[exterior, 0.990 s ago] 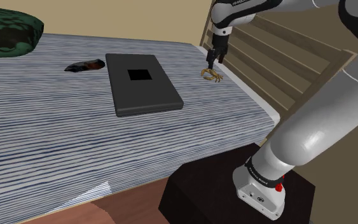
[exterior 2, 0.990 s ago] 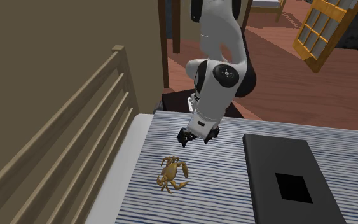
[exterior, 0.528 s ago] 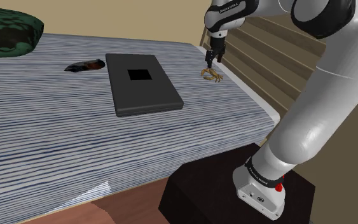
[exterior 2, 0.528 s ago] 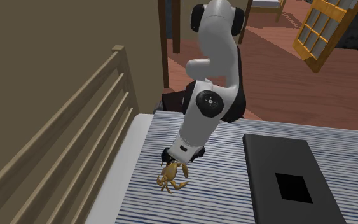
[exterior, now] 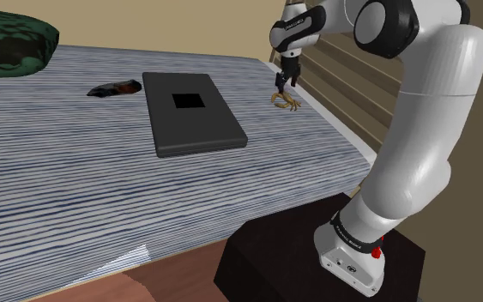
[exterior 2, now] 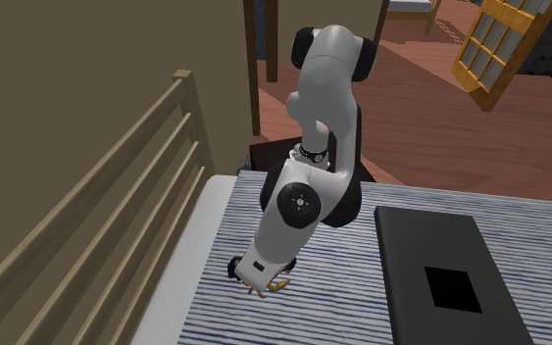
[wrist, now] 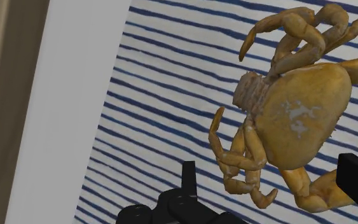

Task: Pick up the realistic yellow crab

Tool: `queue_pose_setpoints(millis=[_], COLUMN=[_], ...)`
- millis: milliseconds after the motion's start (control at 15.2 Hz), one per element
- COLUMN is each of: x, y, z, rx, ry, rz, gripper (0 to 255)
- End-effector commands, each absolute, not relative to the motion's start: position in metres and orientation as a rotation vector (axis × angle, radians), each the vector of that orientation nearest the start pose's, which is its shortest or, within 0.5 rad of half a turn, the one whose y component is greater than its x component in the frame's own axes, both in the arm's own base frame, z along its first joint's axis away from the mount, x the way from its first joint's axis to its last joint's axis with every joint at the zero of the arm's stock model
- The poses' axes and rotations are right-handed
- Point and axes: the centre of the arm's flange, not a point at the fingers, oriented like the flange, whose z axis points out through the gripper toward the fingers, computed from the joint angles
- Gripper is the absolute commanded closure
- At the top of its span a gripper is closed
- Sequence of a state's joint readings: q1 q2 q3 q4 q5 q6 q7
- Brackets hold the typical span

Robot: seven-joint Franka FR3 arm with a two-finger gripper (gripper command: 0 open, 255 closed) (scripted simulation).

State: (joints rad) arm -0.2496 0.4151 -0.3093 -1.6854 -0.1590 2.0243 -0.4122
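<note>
The yellow-brown crab [exterior: 286,103] lies on the blue-striped bedcover [exterior: 76,189] near the corner by the slatted bed frame. My gripper [exterior: 280,84] hangs just above it, pointing down. In the wrist view the crab [wrist: 301,114] is close up, its shell just ahead of the fingers and its near legs reaching between them. The gripper [wrist: 273,184] is open, with one finger [wrist: 188,175] beside the legs and the other at the claw side. In the second exterior view the forearm hides most of the crab [exterior 2: 276,286]; a few legs stick out beside the gripper [exterior 2: 245,273].
A flat dark grey slab with a black square [exterior: 192,111] lies mid-bed, a little away from the crab. A small dark object [exterior: 115,87] and a green pillow [exterior: 12,39] sit farther off. The wooden slatted frame [exterior 2: 97,216] runs close beside the crab. The bed's edge lies near the stand [exterior: 299,266].
The arm has swung down and the gripper has dropped from well above the bedcover to just over the crab. The crab has not moved.
</note>
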Motion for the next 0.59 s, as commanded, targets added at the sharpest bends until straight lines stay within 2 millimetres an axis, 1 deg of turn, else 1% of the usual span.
queue_pose_setpoints(millis=[0, 198, 330, 396, 528], x=[0.562, 0.562, 0.562, 0.561, 0.562], y=[-0.339, -0.339, -0.339, -0.338, -0.338], z=[0.356, 0.34, 0.337, 0.337, 0.337], rx=[-3.334, -3.334, -3.334, -3.334, -3.334], ry=[0.086, 0.086, 0.086, 0.086, 0.086], rz=[0.296, 0.296, 0.296, 0.296, 0.296], gripper=[0, 0, 0, 255, 255])
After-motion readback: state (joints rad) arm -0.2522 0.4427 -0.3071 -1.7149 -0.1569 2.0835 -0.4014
